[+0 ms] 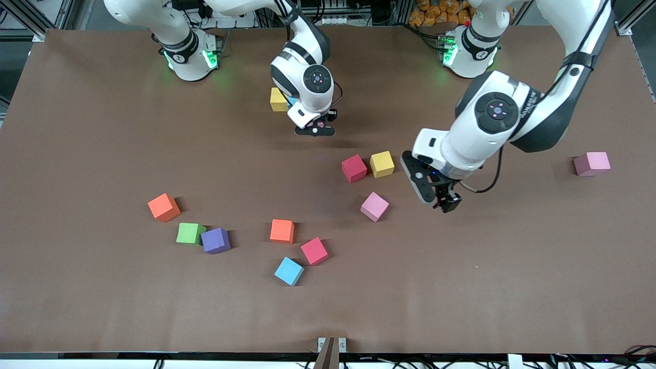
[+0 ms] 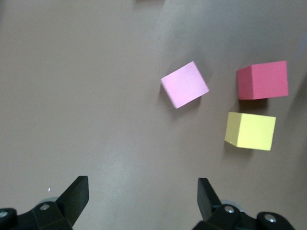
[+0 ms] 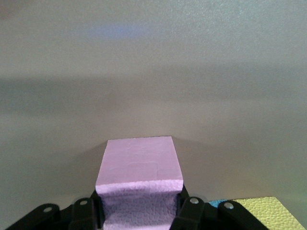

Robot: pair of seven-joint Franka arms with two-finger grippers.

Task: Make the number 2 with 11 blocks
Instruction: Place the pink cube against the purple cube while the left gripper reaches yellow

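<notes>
Nearest the camera, a blue block (image 1: pixel 289 271), loose among scattered blocks on the counter (image 1: pixel 102 128); barely begun, no digit 2 recognisable. Right claw (image 3: pixel 139 211) pinching a pink block (image 3: pixel 139 179) beside a yellow block (image 1: pixel 278 99) near the bases. Left claw (image 2: pixel 141 196) spread wide, empty, over bare counter near another pink block (image 2: pixel 184 84).

The scene is lit evenly and brightly from above. Soft, short shadows are cast beside the blocks (image 1: pixel 374 206) on the matte brown table (image 1: pixel 102 128), with no glare. A faint bluish sheen is seen in the right wrist view.
</notes>
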